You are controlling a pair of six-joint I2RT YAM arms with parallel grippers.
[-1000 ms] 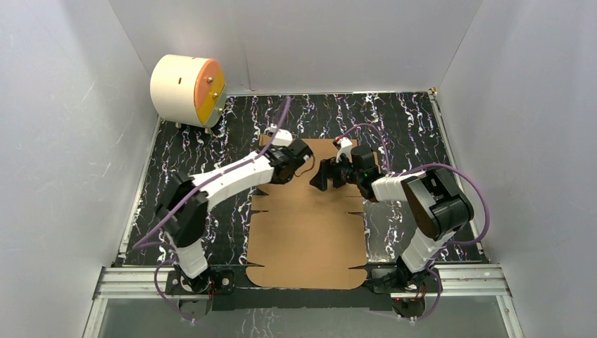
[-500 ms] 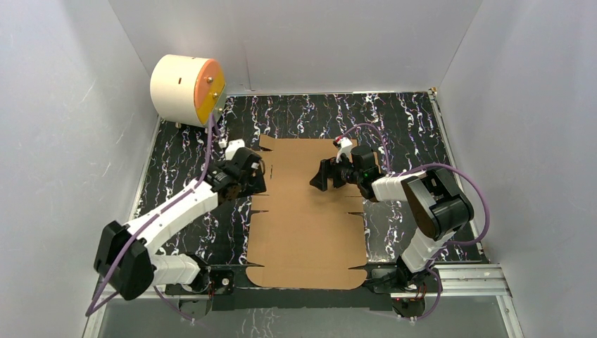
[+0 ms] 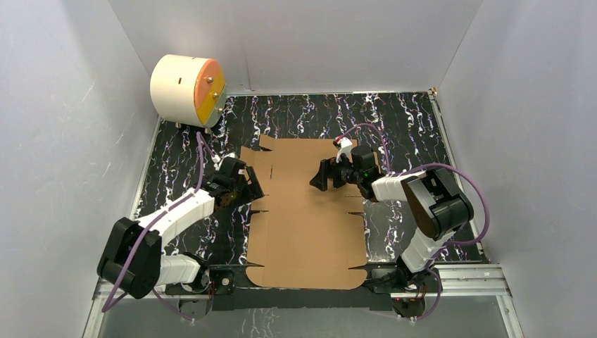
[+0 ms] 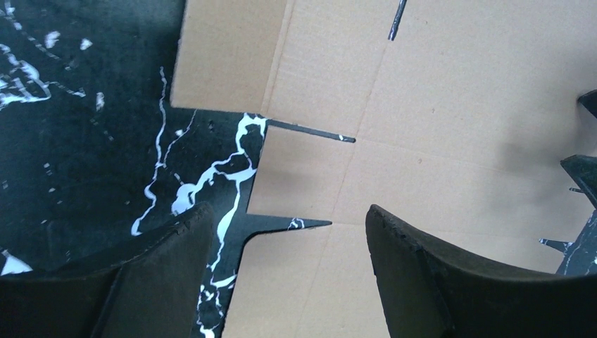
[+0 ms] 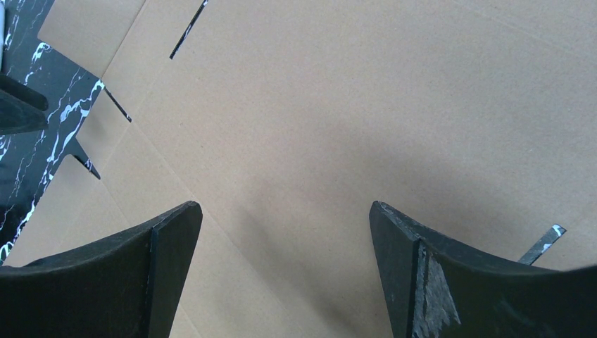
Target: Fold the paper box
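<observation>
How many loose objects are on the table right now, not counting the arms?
2. The flat brown corrugated cardboard sheet lies in the middle of the black marbled table. The cream cylinder with an orange face stands at its far left corner. Anything beneath the sheet would be hidden.

There was one paper box (image 3: 306,218), one cream cylinder (image 3: 186,90) with an orange face, and two hands, the left hand (image 3: 250,186) and the right hand (image 3: 318,179), over one bench (image 3: 401,120).

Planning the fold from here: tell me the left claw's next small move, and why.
Probably lower the left claw and close on the side flap. The cardboard sheet lies flat, and the open claw hangs over that flap's edge.
</observation>
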